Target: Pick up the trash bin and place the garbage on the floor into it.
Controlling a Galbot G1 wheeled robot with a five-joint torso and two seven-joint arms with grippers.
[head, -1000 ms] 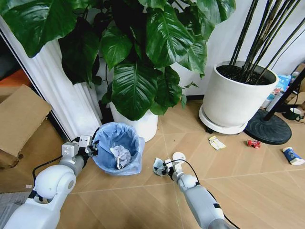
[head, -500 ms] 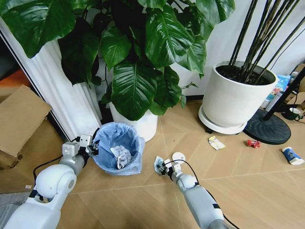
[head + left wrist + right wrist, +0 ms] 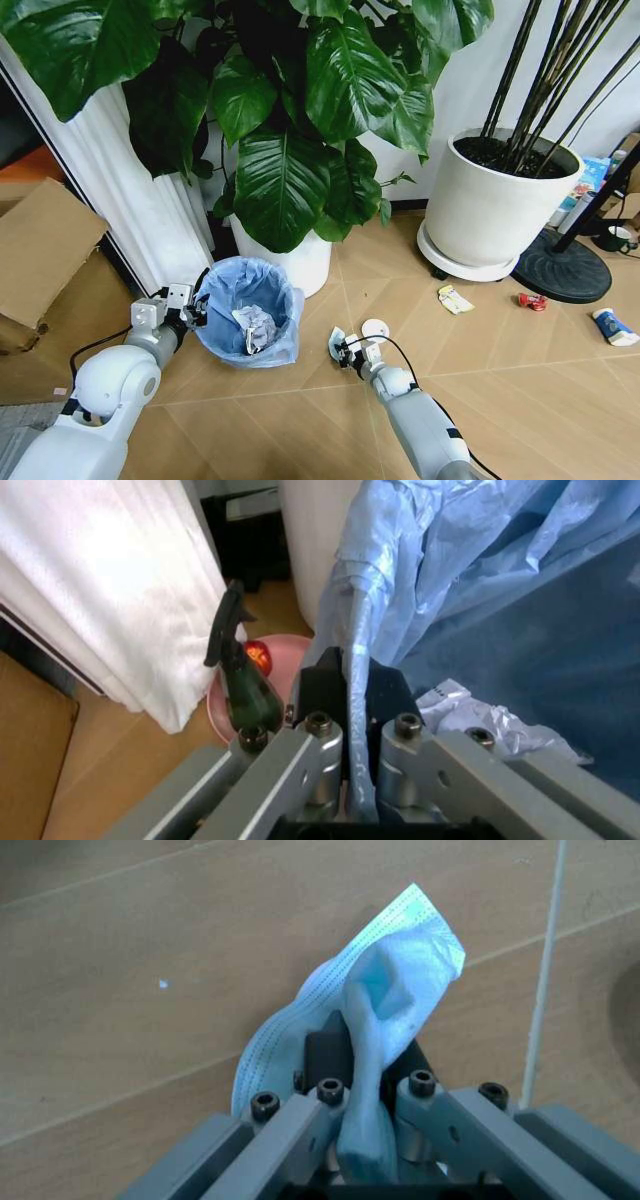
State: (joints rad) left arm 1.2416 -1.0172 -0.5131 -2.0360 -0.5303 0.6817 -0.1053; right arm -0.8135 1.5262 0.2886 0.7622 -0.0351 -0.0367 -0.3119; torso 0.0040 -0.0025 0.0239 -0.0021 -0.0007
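The trash bin (image 3: 250, 310), lined with a crinkly light blue bag (image 3: 450, 570), stands on the herringbone floor (image 3: 500, 390) in front of a leafy plant. My left gripper (image 3: 192, 312) is shut on its rim and bag (image 3: 350, 682). A crumpled white paper wad (image 3: 255, 325) lies inside. My right gripper (image 3: 345, 350) is low over the floor to the bin's right, shut on a piece of garbage, a light blue face mask (image 3: 390, 990). More garbage lies around: a white round lid (image 3: 375, 327), a yellow-white wrapper (image 3: 455, 298), a red packet (image 3: 532, 301) and a blue-white packet (image 3: 613, 327).
A white pot (image 3: 300, 262) with the leafy plant stands right behind the bin. A large white pot (image 3: 495, 200) and a black round stand base (image 3: 563, 265) sit at the right. A cardboard box (image 3: 40, 250) and a white curtain (image 3: 140, 210) are on the left.
My right gripper has shifted slightly with the mask, which now looks narrower in the head view. The left gripper and the bin have not moved.
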